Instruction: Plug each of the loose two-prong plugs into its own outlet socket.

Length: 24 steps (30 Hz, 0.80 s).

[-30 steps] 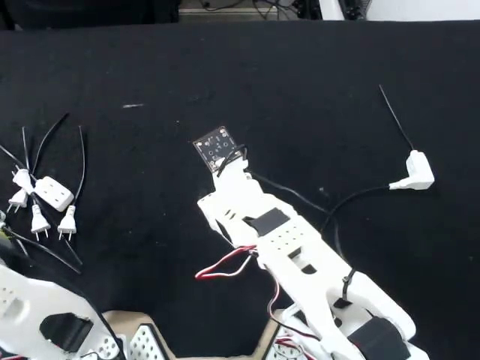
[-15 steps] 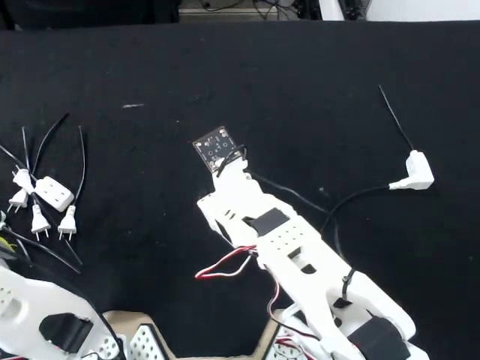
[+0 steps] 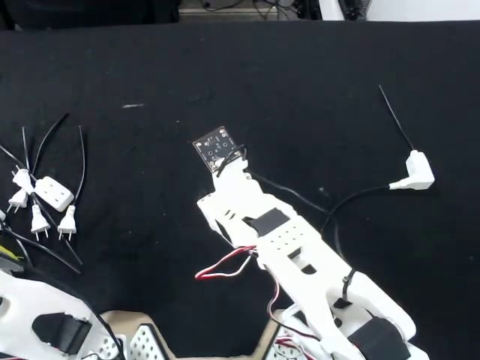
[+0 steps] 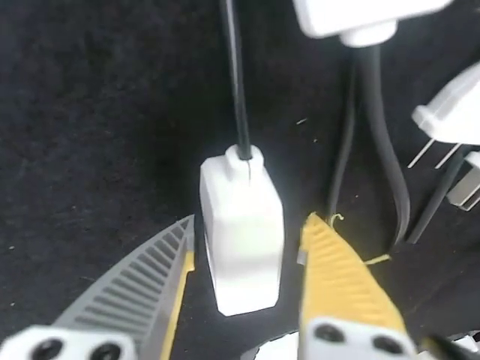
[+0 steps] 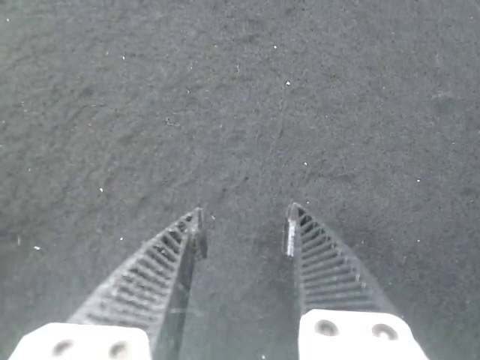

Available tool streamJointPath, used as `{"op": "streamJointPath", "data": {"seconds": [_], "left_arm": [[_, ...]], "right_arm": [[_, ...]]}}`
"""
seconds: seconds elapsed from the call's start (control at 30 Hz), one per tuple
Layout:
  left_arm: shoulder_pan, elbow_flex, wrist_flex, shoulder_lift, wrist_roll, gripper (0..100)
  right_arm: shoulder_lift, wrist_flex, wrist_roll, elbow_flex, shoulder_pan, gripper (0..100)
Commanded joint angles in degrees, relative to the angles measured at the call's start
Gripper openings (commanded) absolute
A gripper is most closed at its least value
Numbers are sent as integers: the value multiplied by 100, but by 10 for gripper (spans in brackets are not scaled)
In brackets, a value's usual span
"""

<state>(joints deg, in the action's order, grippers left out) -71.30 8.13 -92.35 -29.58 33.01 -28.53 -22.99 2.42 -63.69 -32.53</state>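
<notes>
We log the left arm (image 3: 45, 319) dropped toward lower left. Left tool (image 4: 251, 220) apart astride white corded block (image 4: 240, 255), ungripped. Right tool (image 5: 245, 211) apart, unmoved.

The surface (image 3: 315, 67) is plain black, flecked with pale lint. Near its left edge the outlet block (image 3: 54, 193) and the two-prong plugs (image 3: 67, 223) are white, with thin black cords (image 4: 234, 75). The angled plug (image 3: 416, 171) toward the right edge is white too. An arm (image 3: 300, 255) is white, trailing red and white wires (image 3: 221, 264). The left gripper (image 4: 251, 221) has one grey ribbed finger and one yellow. The right gripper (image 5: 244, 225) has dark ribbed fingers on white mounts.
</notes>
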Motion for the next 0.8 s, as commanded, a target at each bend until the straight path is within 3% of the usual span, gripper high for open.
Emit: {"op": "streamJointPath", "data": {"seconds": [0.0, 0.03, 0.1, 0.3, 0.77], "left_arm": [[22, 189, -35, 62, 53, 55], [22, 189, -44, 62, 53, 16], [4, 233, -273, 62, 62, 58], [-31, 233, -800, 343, 79, 30], [75, -488, -835, 2884, 44, 30]], "right_arm": [[-171, 141, -9, -4, -70, 167], [-171, 141, -9, -4, -70, 167], [-171, 141, -9, -4, -70, 167], [-171, 141, -9, -4, -70, 167], [-171, 141, -9, -4, -70, 167]]}}
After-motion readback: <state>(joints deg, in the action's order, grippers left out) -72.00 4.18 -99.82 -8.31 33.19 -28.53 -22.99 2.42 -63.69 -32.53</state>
